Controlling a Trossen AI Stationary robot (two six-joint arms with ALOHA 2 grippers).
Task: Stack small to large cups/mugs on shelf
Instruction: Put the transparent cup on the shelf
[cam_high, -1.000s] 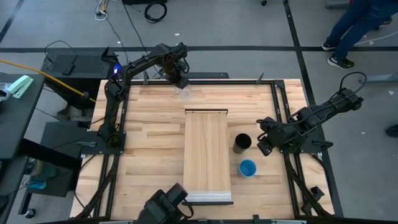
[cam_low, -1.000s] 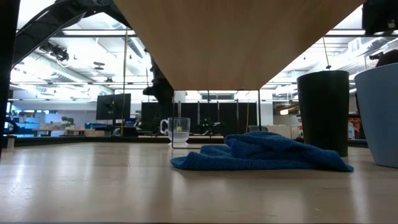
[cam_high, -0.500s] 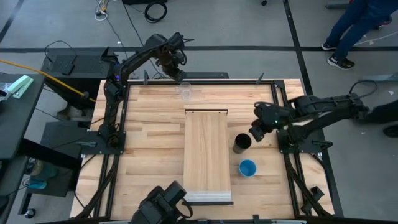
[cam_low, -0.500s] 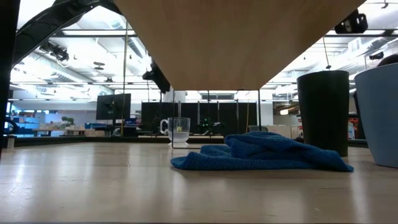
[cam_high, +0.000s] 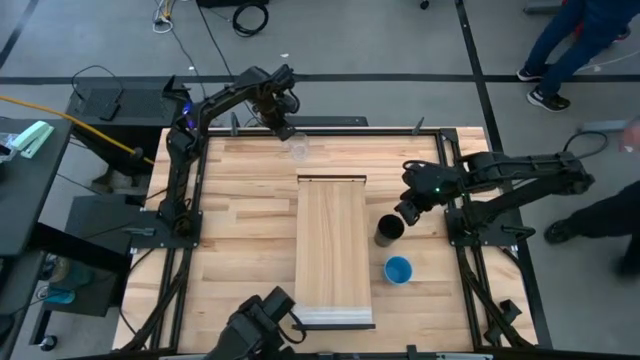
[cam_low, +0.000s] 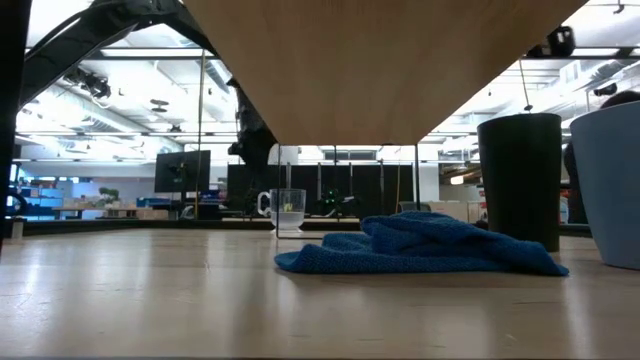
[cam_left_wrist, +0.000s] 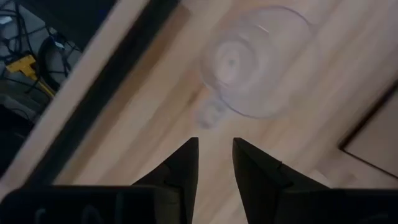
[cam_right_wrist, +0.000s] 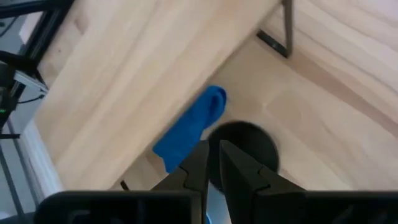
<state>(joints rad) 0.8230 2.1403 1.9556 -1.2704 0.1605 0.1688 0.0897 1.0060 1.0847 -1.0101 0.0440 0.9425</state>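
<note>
The approach step is in hand: the right tool, narrowly parted and empty, is held over the black cup at its 1 o'clock; lowering onto the rim is judged next. The left tool, slightly parted and empty, is poised at 11 o'clock of the clear cup.

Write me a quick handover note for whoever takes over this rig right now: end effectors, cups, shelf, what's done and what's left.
Left end effector: empty, fingers slightly apart, above the clear cup at the table's far edge.
Right end effector: empty, fingers nearly together, just over the black cup.
Black cup and blue cup stand on the table right of the shelf.
A blue cloth lies under the shelf.
Done: nothing on the shelf.
Left: stack all three cups there.
</note>
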